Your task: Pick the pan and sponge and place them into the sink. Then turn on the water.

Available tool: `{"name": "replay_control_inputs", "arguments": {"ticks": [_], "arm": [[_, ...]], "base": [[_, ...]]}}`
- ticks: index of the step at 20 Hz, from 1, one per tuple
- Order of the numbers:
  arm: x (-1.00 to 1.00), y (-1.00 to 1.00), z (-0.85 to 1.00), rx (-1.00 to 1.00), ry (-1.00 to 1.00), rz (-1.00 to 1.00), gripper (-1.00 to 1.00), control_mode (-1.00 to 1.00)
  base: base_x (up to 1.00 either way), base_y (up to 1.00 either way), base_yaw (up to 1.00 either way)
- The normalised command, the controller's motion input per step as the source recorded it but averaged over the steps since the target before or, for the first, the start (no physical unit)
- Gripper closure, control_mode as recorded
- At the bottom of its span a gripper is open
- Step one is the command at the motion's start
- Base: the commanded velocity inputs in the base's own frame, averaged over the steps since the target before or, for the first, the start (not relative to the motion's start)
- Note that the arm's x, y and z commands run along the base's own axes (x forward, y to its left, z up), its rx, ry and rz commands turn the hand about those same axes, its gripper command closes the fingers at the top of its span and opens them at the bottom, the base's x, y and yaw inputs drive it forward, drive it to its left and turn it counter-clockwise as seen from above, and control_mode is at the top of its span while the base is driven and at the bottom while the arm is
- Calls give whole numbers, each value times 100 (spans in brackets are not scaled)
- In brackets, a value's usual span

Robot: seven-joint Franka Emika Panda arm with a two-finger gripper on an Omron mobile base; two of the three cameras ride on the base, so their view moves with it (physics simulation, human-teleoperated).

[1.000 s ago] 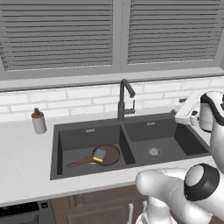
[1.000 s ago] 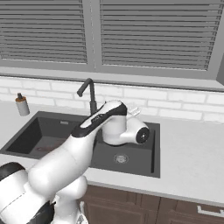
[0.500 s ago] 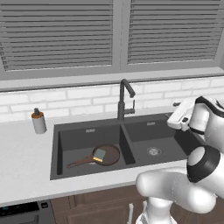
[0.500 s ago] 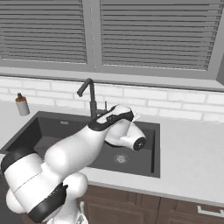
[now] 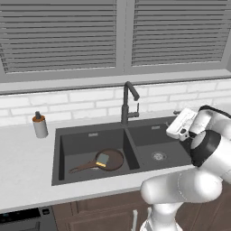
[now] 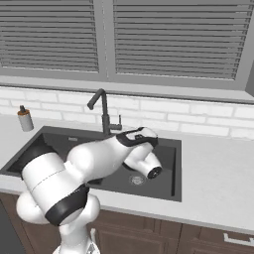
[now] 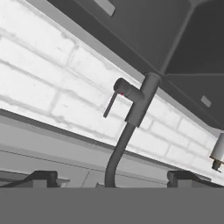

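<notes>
From the hand camera I saw the gripper [image 7: 111, 177] only as two dark tips at the bottom edge, set wide apart with nothing between them, so I read it as spread. The picture was rolled over: the faucet [image 7: 131, 116] ran across it with its thin side lever [image 7: 110, 105] sticking out, and the top of the spout was cut off by the lower edge. In the right base view my own arm covered most of the left basin, so I could not see the pan from there. From the left base view the pan [image 5: 106, 159] lay in the left basin of the sink [image 5: 90, 135], handle pointing left, with the sponge [image 5: 103, 159] resting inside it. A soap bottle [image 5: 39, 125] stood on the pale worktop [image 5: 22, 158] left of the sink. White brick tiles [image 6: 208, 119] and slatted blinds [image 6: 173, 39] ran behind.
</notes>
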Motion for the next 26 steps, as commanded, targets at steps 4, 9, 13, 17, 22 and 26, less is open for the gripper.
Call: {"name": "replay_control_inputs", "arguments": {"ticks": [4,9,13,17,22,26], "arm": [[29,18,-23,0,-6,-1,-100,-100],[33,26,-2,0,0,0,-100,-100],[31,19,0,0,3,-2,-100,-100],[22,3,0,2,10,0,-100,-100],[22,10,0,1,13,-1,-100,-100],[24,19,0,0,11,-4,-100,-100]], "base": [[0,0,0],[0,0,0],[0,0,0],[0,0,0],[0,0,0],[0,0,0]]}}
